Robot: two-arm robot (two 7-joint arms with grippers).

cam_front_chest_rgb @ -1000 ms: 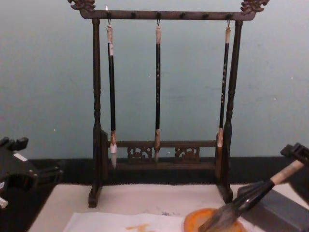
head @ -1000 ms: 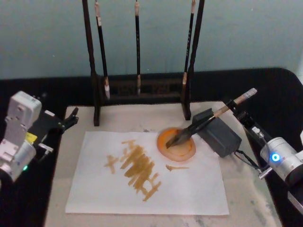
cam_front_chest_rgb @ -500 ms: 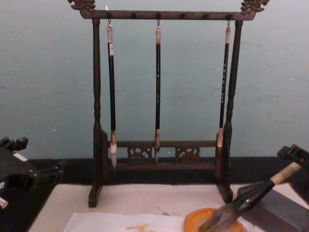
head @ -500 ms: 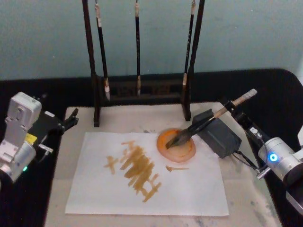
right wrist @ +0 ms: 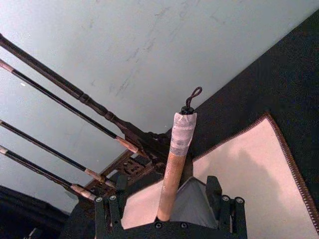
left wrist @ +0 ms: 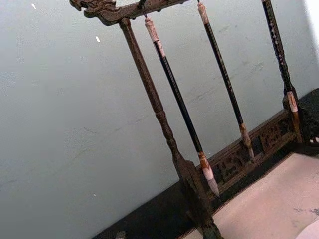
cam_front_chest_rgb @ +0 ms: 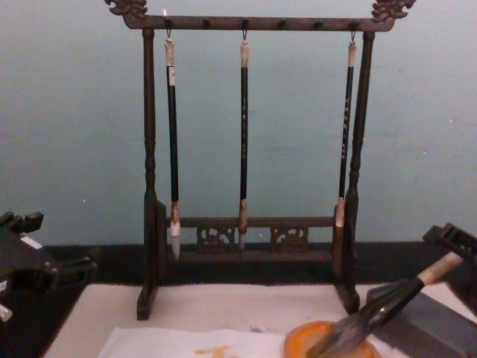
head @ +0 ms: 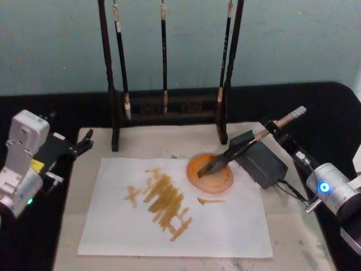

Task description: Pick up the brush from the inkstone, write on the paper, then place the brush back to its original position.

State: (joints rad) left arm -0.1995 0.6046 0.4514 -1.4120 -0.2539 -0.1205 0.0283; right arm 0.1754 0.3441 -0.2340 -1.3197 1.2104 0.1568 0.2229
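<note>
The brush (head: pixel 237 149) lies slanted, bristles in the orange dish (head: pixel 217 182), collar propped on the grey inkstone (head: pixel 266 165). The right gripper (head: pixel 274 127) straddles its upper handle, jaws released, clear of it on both sides. The paper (head: pixel 225 226) lies unobstructed in front. The left gripper (head: pixel 84 142) is parked at the left edge of the bench (head: pixel 17 113), its jaws open.

Dim, even room light casts only soft, faint shadows.

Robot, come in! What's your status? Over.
Right gripper open around the brush handle. Left gripper parked at left. Brush propped on the inkstone, bristles in the orange dish. Brush rack behind, out of the way.
</note>
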